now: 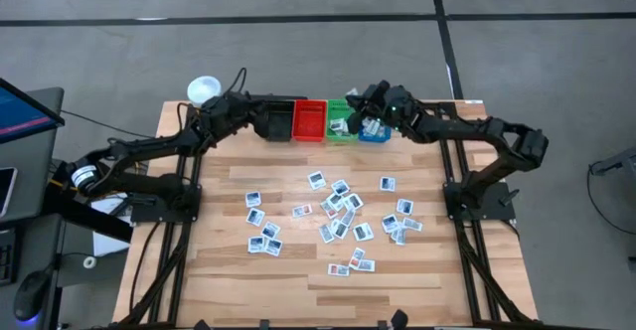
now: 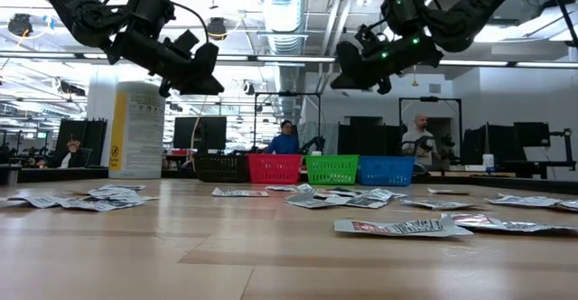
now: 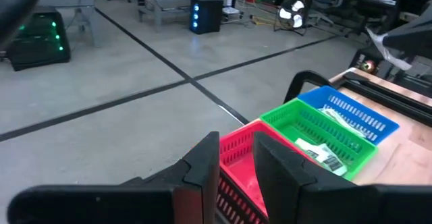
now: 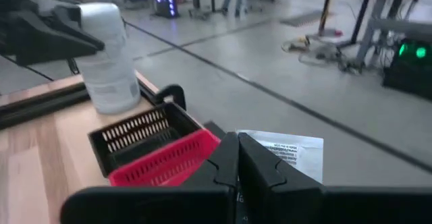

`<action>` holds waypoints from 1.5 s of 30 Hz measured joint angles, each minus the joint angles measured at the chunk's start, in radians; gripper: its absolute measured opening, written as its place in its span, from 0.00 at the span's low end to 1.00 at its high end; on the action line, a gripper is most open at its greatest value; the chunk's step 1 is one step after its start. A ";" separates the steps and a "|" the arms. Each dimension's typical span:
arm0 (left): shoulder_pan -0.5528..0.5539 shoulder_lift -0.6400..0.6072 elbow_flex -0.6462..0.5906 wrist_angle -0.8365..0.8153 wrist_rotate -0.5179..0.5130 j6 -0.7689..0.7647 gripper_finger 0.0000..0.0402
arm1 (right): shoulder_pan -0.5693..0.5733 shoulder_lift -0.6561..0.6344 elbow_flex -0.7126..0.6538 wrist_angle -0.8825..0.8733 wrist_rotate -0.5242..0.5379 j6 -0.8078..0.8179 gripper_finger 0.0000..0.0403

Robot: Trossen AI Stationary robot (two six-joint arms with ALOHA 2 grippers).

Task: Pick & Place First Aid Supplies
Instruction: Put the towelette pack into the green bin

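Note:
Many first aid supplies, small flat white packets [image 1: 338, 216], lie loose on the wooden table [image 1: 467, 290]. A row of bins stands at the far edge: black [image 2: 221, 167], red [image 1: 309, 121], green [image 1: 341, 121] and blue [image 1: 375, 131]. Packets lie in the green bin [image 3: 324, 158] and the blue bin [image 3: 341, 116]. My right gripper [image 1: 356, 111] hangs high over the green and blue bins, shut on one white packet [image 4: 287, 153]. My left gripper [image 1: 283, 119] hangs high over the black bin. Its fingers stand slightly open [image 3: 236, 160] with nothing between them. My right gripper pinches one white packet by its near edge [image 4: 270, 146] between its two fingers. The fingers come in almost level, slanting toward the table's far left. The rest of the packet sticks out flat past the fingertips, lifted clear above the bins.
A white-capped bottle [image 2: 135, 128] stands at the table's far left corner, next to the black bin [image 4: 135, 136]. Loose packets lie across the middle and right of the table [image 2: 397, 226]. People and desks show in the room beyond the far edge.

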 joint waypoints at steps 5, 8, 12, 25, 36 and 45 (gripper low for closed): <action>0.003 0.000 0.000 0.000 0.000 0.000 0.23 | -0.006 0.075 0.005 0.009 -0.070 0.045 0.00; 0.000 0.000 0.000 0.000 0.002 0.000 0.23 | 0.009 0.147 0.031 0.009 -0.078 0.039 0.00; 0.000 0.000 0.000 -0.005 0.040 -0.002 0.23 | 0.015 0.230 0.091 0.012 -0.079 0.040 0.00; -0.001 0.000 0.000 -0.129 0.151 -0.127 0.23 | -0.002 0.361 0.241 -0.171 -0.042 0.097 0.05; -0.020 0.000 0.000 -0.140 0.167 -0.170 0.23 | 0.023 0.334 0.240 -0.303 0.019 0.093 0.30; -0.096 0.000 0.000 -0.154 0.167 -0.189 0.23 | 0.130 0.206 0.240 -0.456 0.028 -0.092 0.31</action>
